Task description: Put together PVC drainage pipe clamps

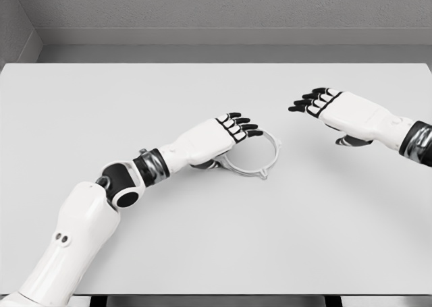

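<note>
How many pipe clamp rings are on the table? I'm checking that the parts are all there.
1. The clamp ring lies flat near the table's middle, partly under the left hand. Another part could be hidden beneath that hand.

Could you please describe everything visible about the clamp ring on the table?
The clamp ring is a thin, pale grey hoop, plastic by its look, with small tabs jutting from its rim. It lies flat on the white table, a little right of centre. The left hand covers its left part, fingers stretched over the rim; whether they grip it cannot be told. The right hand is well clear of it.
</note>
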